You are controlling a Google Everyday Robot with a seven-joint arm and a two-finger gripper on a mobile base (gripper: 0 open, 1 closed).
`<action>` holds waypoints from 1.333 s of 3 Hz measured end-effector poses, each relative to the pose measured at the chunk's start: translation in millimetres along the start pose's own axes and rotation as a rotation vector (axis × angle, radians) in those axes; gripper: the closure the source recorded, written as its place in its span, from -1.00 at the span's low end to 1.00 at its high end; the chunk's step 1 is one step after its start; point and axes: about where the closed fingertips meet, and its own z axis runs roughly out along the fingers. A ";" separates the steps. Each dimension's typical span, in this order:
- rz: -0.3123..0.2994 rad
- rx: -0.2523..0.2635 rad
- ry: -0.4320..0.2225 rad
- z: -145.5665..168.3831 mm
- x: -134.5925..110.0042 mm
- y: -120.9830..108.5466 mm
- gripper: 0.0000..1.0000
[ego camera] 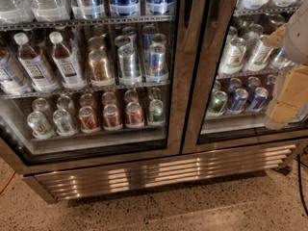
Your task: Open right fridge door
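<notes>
Closest to my camera, at the right edge of the view, the hand [288, 97] appears as tan blocks below a pale rounded arm segment [298, 32]. It hangs in front of the outer side of the right fridge door [243, 66]. The hand is open, but I cannot tell whether it touches the door.

The right fridge door occupies the right third of the view. It is a tall glass pane in a brushed-steel frame with a dark inner edge. It sits shut, its frame running just beside that of the left door [86, 71]. Through its glass I see white cans [240, 52] on one shelf and blue and green cans [236, 100] on the shelf below.

Behind the left door stand brown-drink bottles [48, 64], silver and blue cans [139, 59], and red cans [110, 117] lower down. Beneath both doors runs a louvred steel grille [159, 170]. The speckled floor [192, 211] carries an orange cable [5, 182] at far left and a black cable [301, 177] at far right.
</notes>
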 end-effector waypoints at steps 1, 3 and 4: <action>0.000 0.000 0.000 0.0 0.0 0.0 -1.00; -0.063 -0.055 -0.114 0.4 -14.9 1.9 -1.00; -0.051 -0.079 -0.181 5.1 9.5 -10.1 -1.00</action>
